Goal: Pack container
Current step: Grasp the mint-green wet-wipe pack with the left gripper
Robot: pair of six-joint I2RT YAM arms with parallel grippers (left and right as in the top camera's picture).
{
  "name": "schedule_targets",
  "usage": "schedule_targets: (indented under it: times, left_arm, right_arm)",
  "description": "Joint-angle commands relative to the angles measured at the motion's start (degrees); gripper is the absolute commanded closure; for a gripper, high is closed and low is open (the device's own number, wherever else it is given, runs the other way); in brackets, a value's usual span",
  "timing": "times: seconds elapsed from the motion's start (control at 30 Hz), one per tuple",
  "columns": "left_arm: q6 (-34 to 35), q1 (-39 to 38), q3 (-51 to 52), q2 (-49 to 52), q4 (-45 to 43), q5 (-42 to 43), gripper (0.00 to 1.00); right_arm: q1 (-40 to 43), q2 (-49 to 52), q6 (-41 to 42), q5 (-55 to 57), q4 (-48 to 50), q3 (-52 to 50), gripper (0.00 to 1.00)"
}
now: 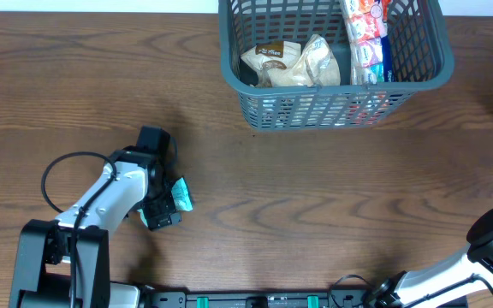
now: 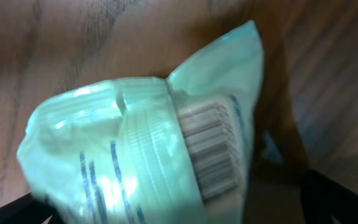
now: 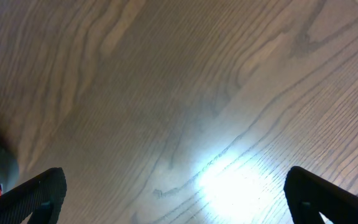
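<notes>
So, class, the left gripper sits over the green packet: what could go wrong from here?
The mint-green snack packet is puffy and glossy, lying skewed between the open jaws of the left gripper, so it may slip or twist as they close. The mesh basket stands well away with a raised rim; a low carry could catch on it.

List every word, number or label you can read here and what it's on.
Nothing can be read.
Mint-green packet: barcode and blue print, blurred.
Beige packets in the container: dark label, too small.
Red-and-white packets: print too small.
</notes>
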State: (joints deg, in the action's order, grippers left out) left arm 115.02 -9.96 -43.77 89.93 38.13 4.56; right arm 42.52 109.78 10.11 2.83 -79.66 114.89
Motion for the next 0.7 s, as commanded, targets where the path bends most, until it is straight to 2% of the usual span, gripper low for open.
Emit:
schedule_targets:
  times: [0.0, 0.23, 0.27, 0.3, 0.5, 0.53, 0.67]
  left_arm:
    - [-0.7, 0.2, 1.6, 0.7, -1.0, 0.4, 0.01]
    - [-0.7, 0.2, 1.7, 0.7, -1.1, 0.3, 0.0]
    - [-0.7, 0.2, 1.7, 0.7, -1.1, 0.4, 0.07]
    - [-0.7, 0.2, 1.7, 0.7, -1.1, 0.4, 0.21]
    - [-0.8, 0.2, 1.7, 0.7, -1.1, 1.2, 0.87]
    - [-0.8, 0.2, 1.7, 0.7, -1.1, 1.5, 0.94]
    - [-0.8, 0.2, 1.7, 0.7, -1.2, 4.0, 0.94]
  right_arm:
    - [0.4, 0.0, 0.5, -0.1, -0.1, -0.3, 0.01]
    - [0.4, 0.0, 0.5, -0.1, -0.3, -0.3, 0.01]
    - [0.4, 0.0, 0.5, -0.1, -0.3, -0.3, 0.01]
    - [0.4, 0.0, 0.5, -0.1, -0.3, -0.3, 0.01]
    - [0.4, 0.0, 0.5, -0.1, -0.5, -0.3, 0.01]
    - [0.4, 0.0, 0.5, -0.1, -0.5, -0.3, 0.01]
    - [0.4, 0.0, 0.5, -0.1, -0.5, -0.3, 0.01]
